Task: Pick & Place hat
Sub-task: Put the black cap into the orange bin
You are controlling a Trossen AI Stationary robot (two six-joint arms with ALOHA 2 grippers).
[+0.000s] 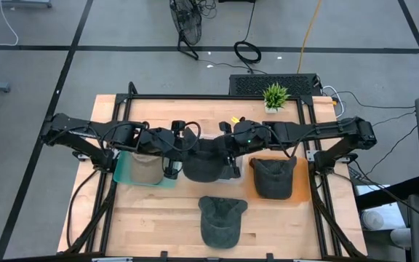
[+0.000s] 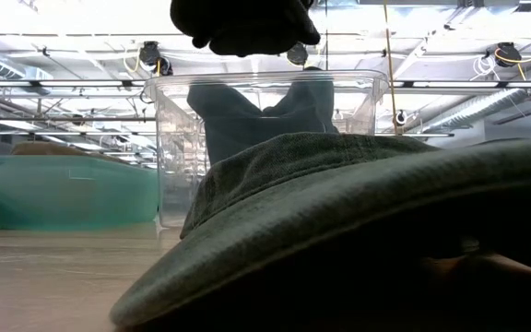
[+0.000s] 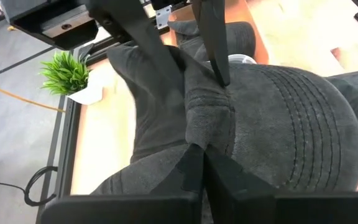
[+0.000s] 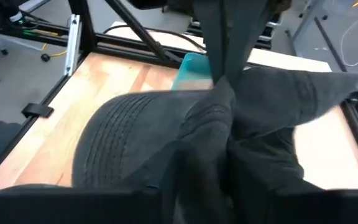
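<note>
A dark grey bucket hat [image 1: 204, 166] hangs between my two grippers at the table's middle. In the low view its cloth [image 2: 247, 115] droops above a clear plastic bin [image 2: 166, 138]. My left gripper [image 1: 174, 161] comes in from the left and my right gripper [image 1: 231, 159] from the right. The left is shut on the hat, and the right is still closing. In the left wrist view my left gripper [image 3: 196, 165] sits at the near side of a bunched ridge, and my right gripper's fingers [image 3: 213, 56] meet that ridge from the far side. My left gripper pinches a bunched fold of the hat [image 3: 197, 127] next to the stitched brim, between its two fingers, coming from the table's left and slanting down. The hat is lifted and sags below the fingers. My right gripper is closing on the same raised fold [image 4: 215, 118] from the opposite side, coming from the table's right and slanting down. The cloth bulges slack on both sides of its fingers [image 4: 194, 168].
A teal tray [image 1: 122, 175] on the left holds a tan hat [image 1: 146, 169]. An orange tray [image 1: 300, 191] on the right holds a dark hat [image 1: 273, 176]. Another green-grey hat [image 1: 220, 220] lies near the table's near edge and fills the low view [image 2: 358, 221]. A small potted plant [image 1: 273, 96] stands at the far edge.
</note>
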